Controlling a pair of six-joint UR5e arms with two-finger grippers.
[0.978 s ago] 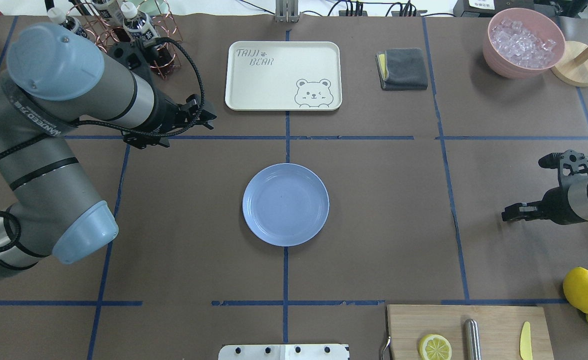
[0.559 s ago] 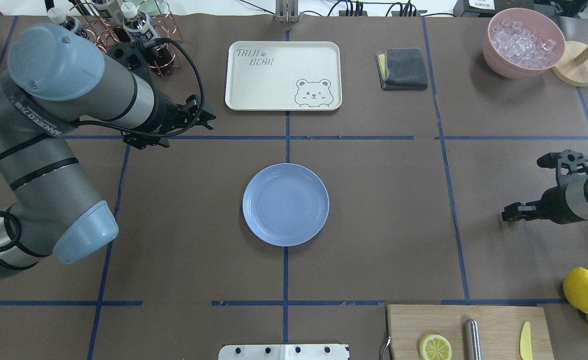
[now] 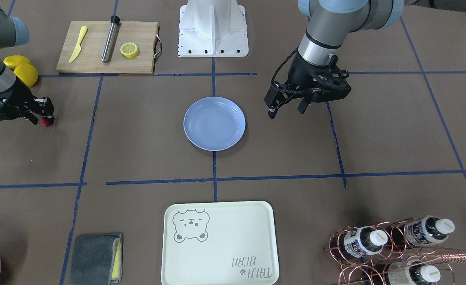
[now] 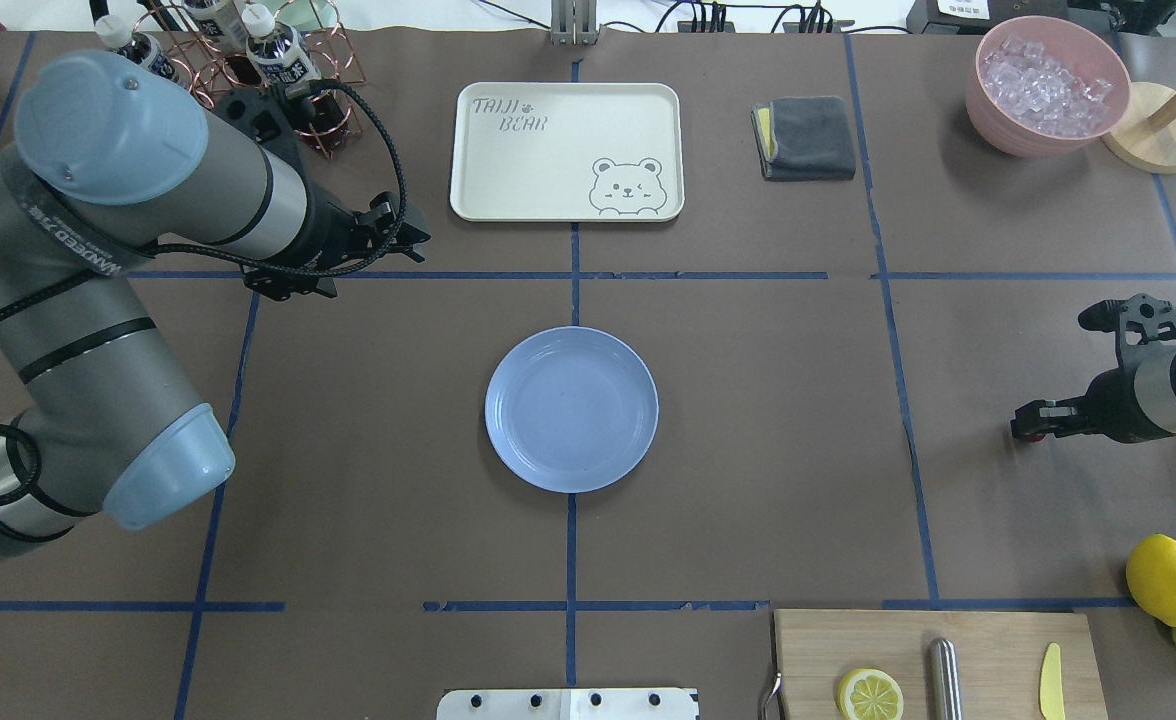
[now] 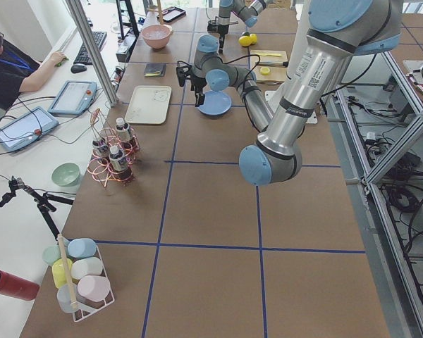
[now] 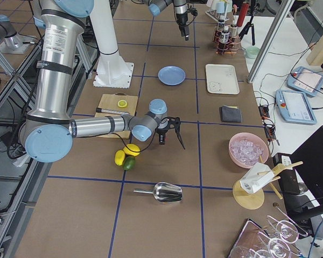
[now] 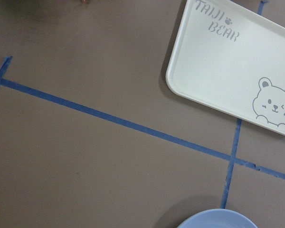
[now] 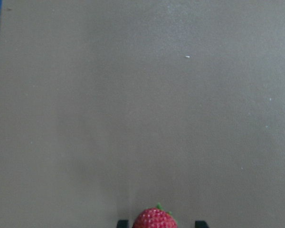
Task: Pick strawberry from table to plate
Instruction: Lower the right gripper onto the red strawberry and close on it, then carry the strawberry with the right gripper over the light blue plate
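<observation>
Right arm comes in low from the table's (image 4: 748,480) right edge, forearm near flat, wrist pitched down. The right gripper (image 4: 1020,429) is down at the surface. In the right wrist view its fingers (image 8: 122,223) straddle the strawberry (image 8: 154,219). There's a visible gap on one side, so the jaws are spread and not clamped yet. The strawberry sits on the table at the fingertips, on the robot's right side, well apart from the plate (image 4: 571,409), which holds nothing.

Left arm is elbow-up, reaching forward. The left gripper (image 3: 286,112) hangs above bare table between the plate and the bottle rack (image 3: 391,249), jaws apart and holding nothing. Its wrist view shows a corner of the tray (image 7: 237,61) and the plate's edge.

Against 1.0 s ago, the right gripper tip sits slightly nearer the table's right edge, and a bit of red now shows at the tip in the overhead view. The left arm has barely shifted. Plate and tray are unchanged.
</observation>
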